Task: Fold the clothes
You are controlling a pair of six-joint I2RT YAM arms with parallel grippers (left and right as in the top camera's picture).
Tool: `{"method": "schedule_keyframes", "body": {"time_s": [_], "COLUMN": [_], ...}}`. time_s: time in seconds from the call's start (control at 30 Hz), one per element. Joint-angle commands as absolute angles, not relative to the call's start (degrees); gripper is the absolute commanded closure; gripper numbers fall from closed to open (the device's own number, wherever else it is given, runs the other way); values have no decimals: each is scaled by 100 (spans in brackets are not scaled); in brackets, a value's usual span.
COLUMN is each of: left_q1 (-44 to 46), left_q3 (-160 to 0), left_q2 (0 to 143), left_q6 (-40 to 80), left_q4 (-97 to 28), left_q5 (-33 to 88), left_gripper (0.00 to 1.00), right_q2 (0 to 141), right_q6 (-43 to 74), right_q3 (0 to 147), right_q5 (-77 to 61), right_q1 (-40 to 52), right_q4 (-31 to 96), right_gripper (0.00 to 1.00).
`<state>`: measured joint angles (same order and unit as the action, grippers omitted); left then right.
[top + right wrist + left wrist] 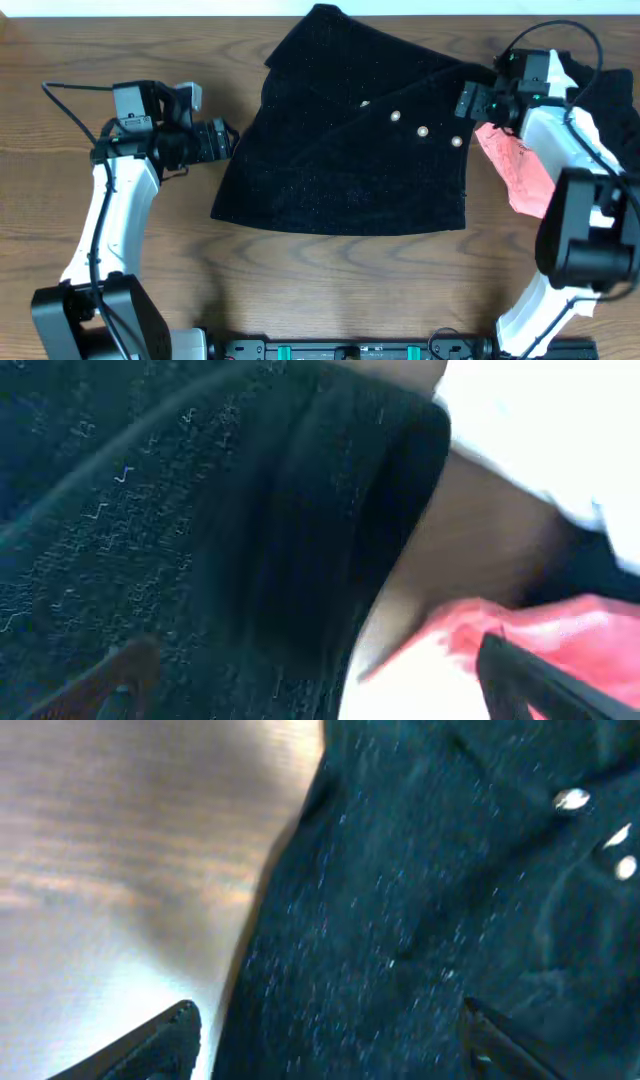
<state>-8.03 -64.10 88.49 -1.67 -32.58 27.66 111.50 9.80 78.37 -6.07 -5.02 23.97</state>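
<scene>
Left gripper (pixel 330 1045) and right gripper (pixel 310 680) hang released at the side edges of the black knit (pixel 350 160). I would pinch both edges evenly before lifting.

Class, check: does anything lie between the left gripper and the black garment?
Nothing visible does. The left gripper sits open at the left edge of the black garment, with only bare table beside it.

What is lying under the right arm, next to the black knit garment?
A pink garment and a white garment show partly; the right arm hides the rest of both.
</scene>
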Motion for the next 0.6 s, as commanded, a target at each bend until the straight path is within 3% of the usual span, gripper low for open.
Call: {"method": "schedule_keyframes", "body": {"time_s": [0.0,0.4,0.57], "left_q1": [-794,-794,-794], "left_q3": [-6508,-6506,-6455], "left_q2": [8442,7905,7909], "left_q6": [-495,285,263], "left_q4": [-3645,-5623,-5870], "left_q5": [2167,1872,1870], "left_gripper": [18,17,17], "right_q2": [10232,9360,9358], "right_q6": [958,1100,1374], "right_q3": [8320,8270,7789], "right_q5": [-969,-1500,-1496], "right_q1": [-443,425,764], "right_q4": [3011,6055,6429], "right_gripper": [1,1,1]}}
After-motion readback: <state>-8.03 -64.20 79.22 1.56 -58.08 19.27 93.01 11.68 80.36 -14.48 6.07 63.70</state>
